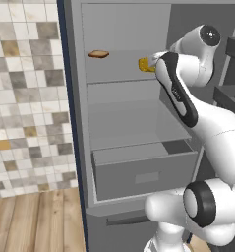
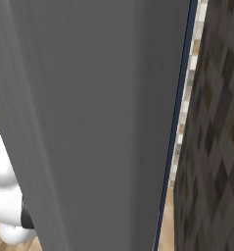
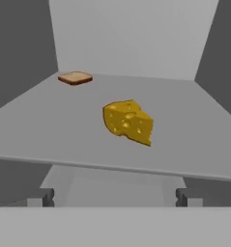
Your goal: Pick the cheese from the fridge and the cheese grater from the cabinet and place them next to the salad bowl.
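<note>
Pincer [image 3: 115, 197] tips stand spread wide at the bottom of our hand view, released and holding nothing, level with the front edge of the shelf [image 3: 49, 130] and short of anything on it. Straight ahead of them the cheese [image 3: 128, 121], a yellow-orange wedge with holes, lies near the middle of that shelf, a little back from its front edge, its pointed end turned toward the right. Further in, close to the back left corner, lies a flat brown bread slice [image 3: 75, 77], well apart from the wedge.

From the left base view we see the arm reaching into the open fridge [image 1: 133, 128], with the wedge half hidden behind the wrist on the upper shelf and the grey drawer [image 1: 143, 170] pulled out below.

We judge the reach for the cheese is under way, the grasp not yet made. What we fear: the wedge is tapered, so jaws closing across its slanted faces may squeeze it out and send it sliding deeper in. Coming in low, the lower fingertip could also catch the shelf lip.
</note>
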Robot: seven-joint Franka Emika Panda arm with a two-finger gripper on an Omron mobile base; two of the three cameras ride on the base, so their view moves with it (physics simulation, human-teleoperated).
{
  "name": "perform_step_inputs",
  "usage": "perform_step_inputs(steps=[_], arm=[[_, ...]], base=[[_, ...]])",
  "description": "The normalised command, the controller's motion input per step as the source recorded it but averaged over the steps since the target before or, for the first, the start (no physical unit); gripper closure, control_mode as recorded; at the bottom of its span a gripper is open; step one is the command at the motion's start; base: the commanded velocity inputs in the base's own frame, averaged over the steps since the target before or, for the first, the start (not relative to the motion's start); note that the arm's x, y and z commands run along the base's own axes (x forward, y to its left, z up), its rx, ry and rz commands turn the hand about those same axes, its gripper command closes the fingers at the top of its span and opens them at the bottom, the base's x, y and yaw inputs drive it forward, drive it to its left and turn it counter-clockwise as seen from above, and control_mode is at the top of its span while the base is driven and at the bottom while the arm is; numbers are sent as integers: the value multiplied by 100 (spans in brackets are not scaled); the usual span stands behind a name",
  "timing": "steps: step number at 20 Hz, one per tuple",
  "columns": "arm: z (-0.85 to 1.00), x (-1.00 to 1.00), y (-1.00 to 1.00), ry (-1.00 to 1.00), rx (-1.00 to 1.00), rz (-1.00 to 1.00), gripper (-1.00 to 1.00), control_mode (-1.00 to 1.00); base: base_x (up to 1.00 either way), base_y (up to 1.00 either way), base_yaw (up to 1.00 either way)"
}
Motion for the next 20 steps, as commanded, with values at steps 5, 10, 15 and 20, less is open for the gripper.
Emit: perform_step_inputs(steps=[5,10,15,20], arm=[[-5,33,-1,9,0,0,-100,-100],[-16,57,0,17,-2,0,-100,-100],[-1,28,0,4,0,0,-100,-100],[0,19,0,-2,0,2,-100,-100]], base=[[0,0,0],[0,0,0],[0,0,0],[0,0,0]])
